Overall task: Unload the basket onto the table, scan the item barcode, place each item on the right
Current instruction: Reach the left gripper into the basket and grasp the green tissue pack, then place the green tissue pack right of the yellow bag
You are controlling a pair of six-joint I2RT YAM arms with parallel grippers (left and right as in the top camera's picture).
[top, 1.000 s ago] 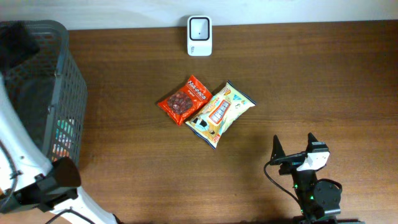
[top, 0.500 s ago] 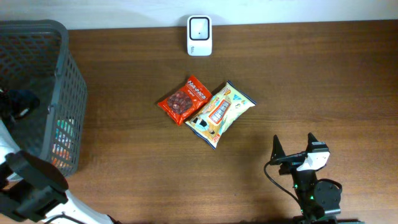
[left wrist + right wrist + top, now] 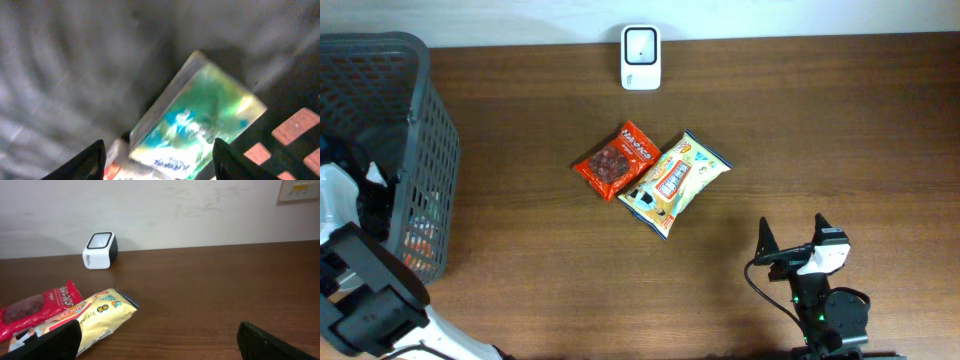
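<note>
Glossy rectangular packet (image 3: 200, 122) (blurred) within grey mesh basket (image 3: 432, 130).

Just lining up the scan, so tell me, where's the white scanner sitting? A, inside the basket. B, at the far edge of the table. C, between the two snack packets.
B: the white scanner stands at the far edge of the table, beyond the red packet and yellow packet, well clear of the basket.
</note>
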